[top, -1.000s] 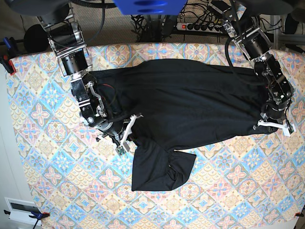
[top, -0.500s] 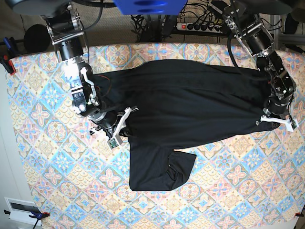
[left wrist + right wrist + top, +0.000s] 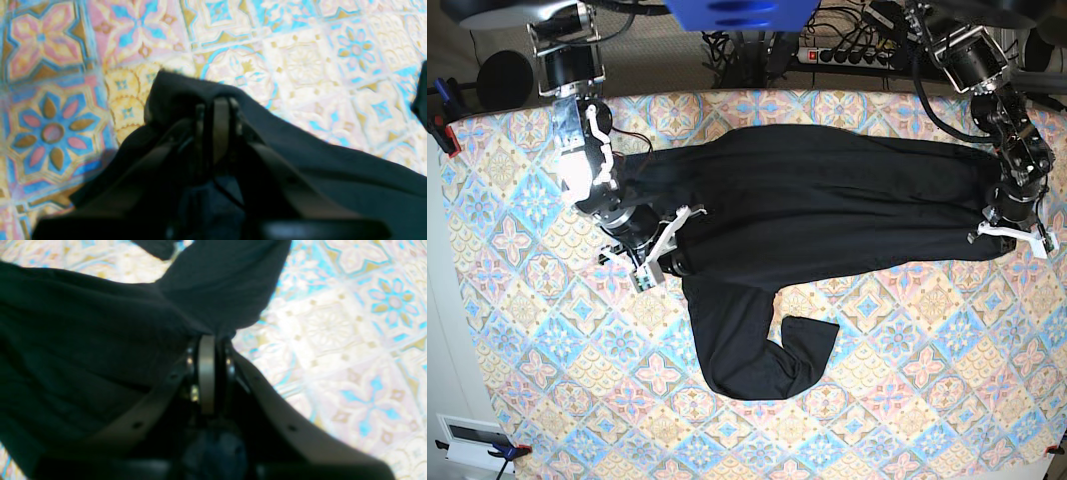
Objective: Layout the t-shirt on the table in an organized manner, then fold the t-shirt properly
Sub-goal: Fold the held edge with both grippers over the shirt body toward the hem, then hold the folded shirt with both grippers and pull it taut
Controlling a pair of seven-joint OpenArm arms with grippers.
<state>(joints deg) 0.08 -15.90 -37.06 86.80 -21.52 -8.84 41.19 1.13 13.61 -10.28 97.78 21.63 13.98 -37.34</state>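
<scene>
Base view first: the plain black soft t-shirt (image 3: 827,200) spreads across the middle and upper part of the frame, with a loose flap trailing to the lower centre, all on the bench with its pastel floral tile cloth (image 3: 577,400). The black and silver right fingers (image 3: 670,268) are at the shirt's edge left of centre, the matching left fingers (image 3: 999,235) at its far-right edge. Between them the edge bows gently downward, so this looks like a two-handed pull to lay the shirt out. The trick here: move both arms together and keep the tension even, or the shirt skews.

Over to the left wrist view: those fingers are drawn close together on a bunched fold of black fabric at mid-frame, a little crest of it standing proud. Keep that pinch low; a hard tug could crease it or slip it free.

Now the right wrist view: narrow fingers again, clamped on the shirt near the centre, the flap running off toward the top. That flap wants drawing out flat and smoothing before any fold goes in.
</scene>
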